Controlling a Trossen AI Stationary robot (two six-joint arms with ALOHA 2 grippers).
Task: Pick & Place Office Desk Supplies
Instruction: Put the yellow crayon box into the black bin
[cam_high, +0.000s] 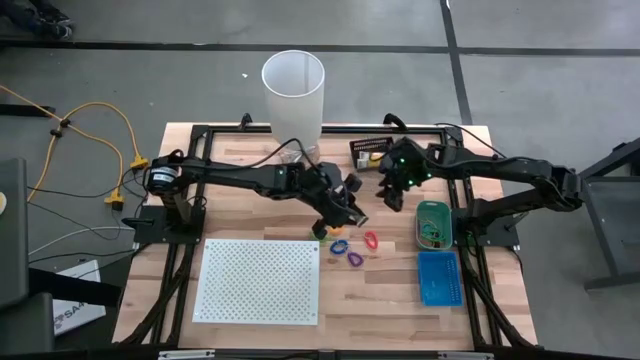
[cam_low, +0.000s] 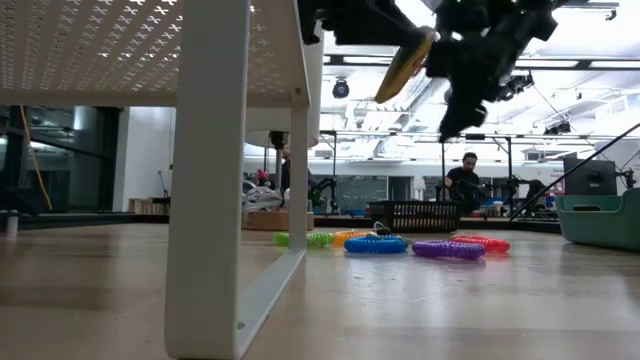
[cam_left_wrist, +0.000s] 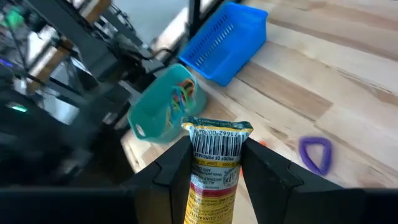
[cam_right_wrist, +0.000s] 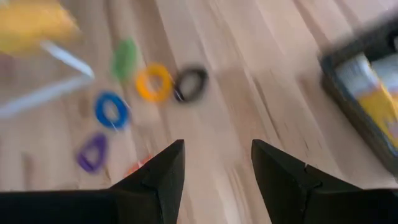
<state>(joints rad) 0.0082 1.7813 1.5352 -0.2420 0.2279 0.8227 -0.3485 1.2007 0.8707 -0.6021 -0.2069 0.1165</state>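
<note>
My left gripper (cam_high: 350, 212) is shut on a yellow-orange packet (cam_left_wrist: 214, 162), high above the table's middle; the low view shows the packet (cam_low: 405, 65) hanging tilted in the air. Below it, coloured loops lie flat on the wood: green (cam_right_wrist: 124, 57), orange (cam_right_wrist: 153, 83), black (cam_right_wrist: 191, 83), blue (cam_right_wrist: 112, 110), purple (cam_right_wrist: 93, 152) and pink (cam_high: 371, 240). My right gripper (cam_right_wrist: 217, 146) hovers open over bare wood just right of the loops, with nothing between its fingers; in the high view my right gripper (cam_high: 393, 192) stands beside the left one. My left gripper pinches the packet's two long sides between its two fingers (cam_left_wrist: 177, 165). The barcode end (cam_left_wrist: 216, 138) sticks out past the fingertips. The fingers run along the packet and slant downward toward the table's right side. The packet is lifted clear of the table.
A teal bin (cam_high: 432, 222) with small items and a blue basket (cam_high: 438, 277) stand at the right. A black tray (cam_high: 370, 152) of packets sits at the back. The tall white cylinder (cam_high: 293, 90) is at the far edge, and the white perforated board (cam_high: 260, 280) at the near left.
</note>
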